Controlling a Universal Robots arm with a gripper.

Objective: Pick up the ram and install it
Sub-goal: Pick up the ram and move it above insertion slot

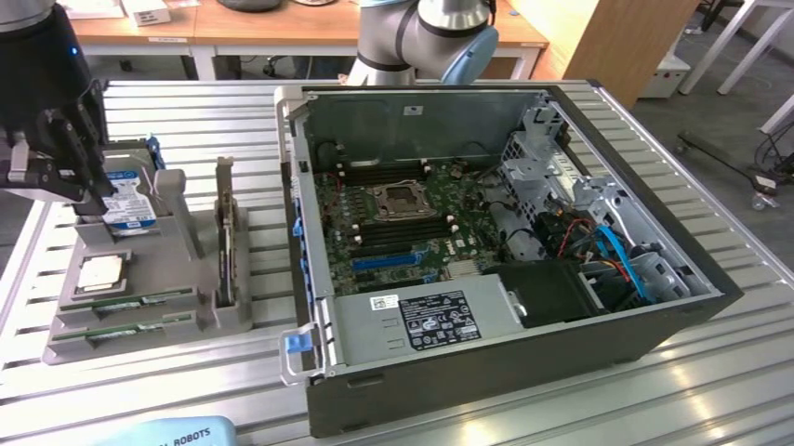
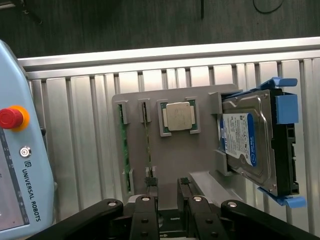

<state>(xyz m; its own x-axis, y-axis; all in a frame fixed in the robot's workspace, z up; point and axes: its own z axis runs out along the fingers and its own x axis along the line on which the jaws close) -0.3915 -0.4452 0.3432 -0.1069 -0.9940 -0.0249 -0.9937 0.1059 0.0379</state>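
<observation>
Presumably at the approach step, the spread, empty gripper hovers near the ram; grasping calls for straddling its thin edge.

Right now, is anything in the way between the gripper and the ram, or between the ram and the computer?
Nothing visible does. The open gripper hangs over the grey tray, where both ram sticks lie uncovered; the hard drive stands off to one side. The computer case is open, its motherboard bare.
</observation>
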